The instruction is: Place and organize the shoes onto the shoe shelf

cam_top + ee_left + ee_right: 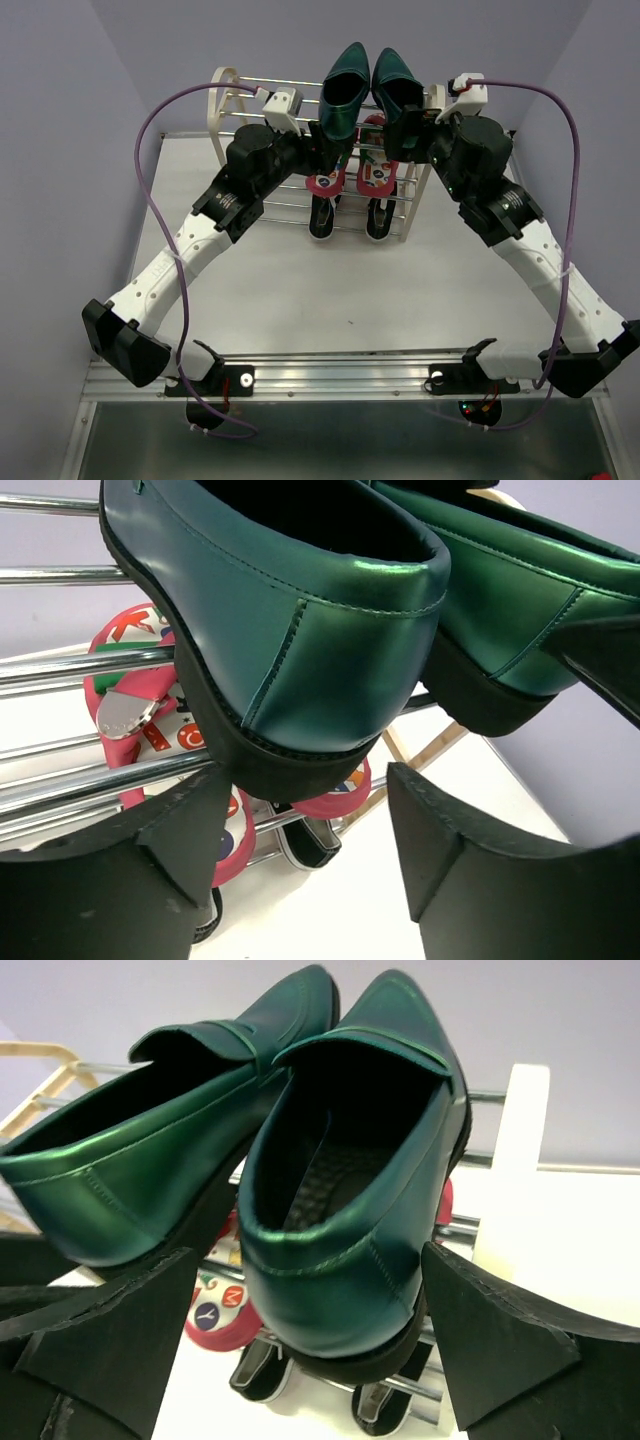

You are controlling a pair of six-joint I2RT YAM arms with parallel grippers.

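– Jaws parted on both arms. Overhead: left loafer [345, 80] and right loafer [397, 80] side by side on the shoe shelf's [225, 95] top tier, heels toward the arms; flip-flops [325, 183] below, sneakers [322, 220] lowest.
– Left wrist?
– Left gripper [305, 790] straddles its loafer's heel, no clear contact; probably squaring the pair.
– Right wrist?
– Right gripper [308, 1260] likewise, gaps either side.

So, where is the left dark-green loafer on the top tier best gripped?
Probably grip the left glossy dark-green loafer at its heel, coming from the near side: the heel faces that way, the toe points away, and the opening is upward.
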